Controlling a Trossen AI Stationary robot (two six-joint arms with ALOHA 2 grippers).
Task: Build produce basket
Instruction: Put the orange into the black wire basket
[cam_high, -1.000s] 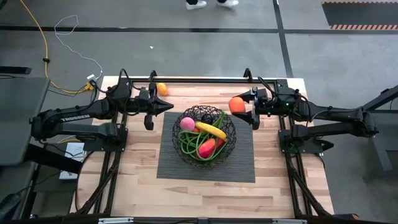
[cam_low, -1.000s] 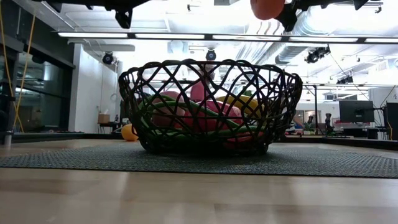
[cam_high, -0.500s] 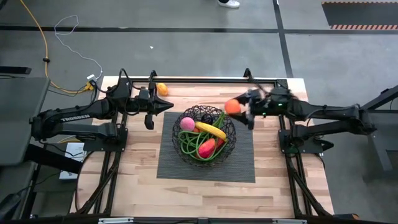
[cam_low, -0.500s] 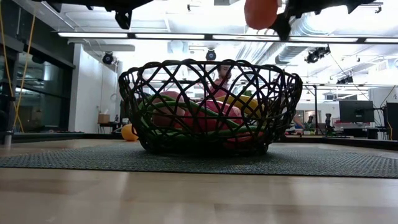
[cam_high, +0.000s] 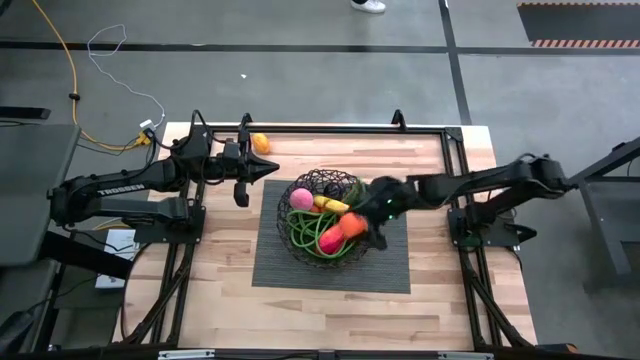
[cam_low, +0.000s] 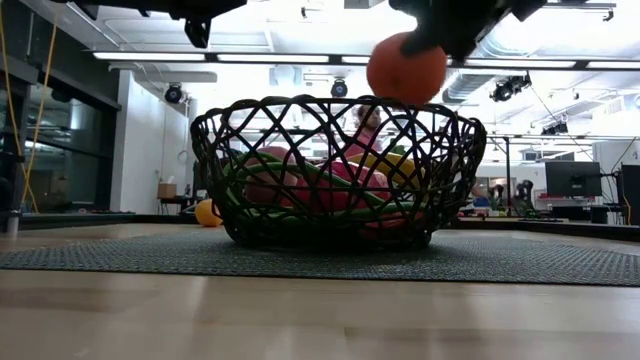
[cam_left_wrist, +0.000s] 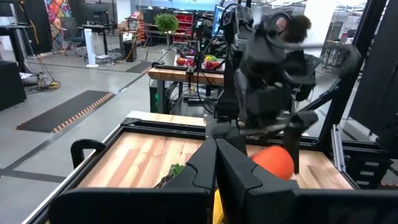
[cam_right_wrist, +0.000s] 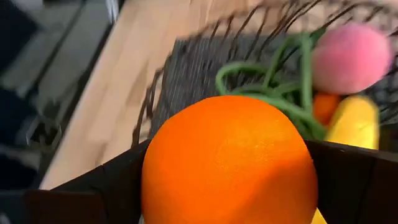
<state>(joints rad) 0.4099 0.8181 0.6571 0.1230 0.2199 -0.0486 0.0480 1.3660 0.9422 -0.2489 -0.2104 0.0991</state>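
The black wire basket (cam_high: 322, 183) stands on a dark ribbed mat (cam_high: 390, 270) at mid-table. It holds a pink peach (cam_high: 301, 198), a yellow banana (cam_high: 335, 205), a red pepper (cam_high: 333, 238) and green beans (cam_high: 303, 236). My right gripper (cam_high: 366, 221) is shut on an orange (cam_high: 354, 224) over the basket's right part, about rim height (cam_low: 406, 68). My left gripper (cam_high: 272, 170) hangs shut and empty beside the basket's far left. A yellow lemon (cam_high: 260, 143) rests on the table near the far edge. My right gripper pinches the orange between its two fingers, one on each opposite side (cam_right_wrist: 152, 180). The fingers (cam_right_wrist: 354, 180) slant down from the table's right. The orange is lifted clear, just above the basket's rim and the produce inside.
A black frame rail (cam_high: 340, 128) runs along the table's far edge. Bare wood lies in front of the mat (cam_high: 330, 320) and left of it. The arm bases stand at the table's left and right sides.
My right gripper has swung from the table's far right toward the basket, sinking and tipping downward with the orange still in its fingers. The orange now hangs over the basket's right part instead of beside it.
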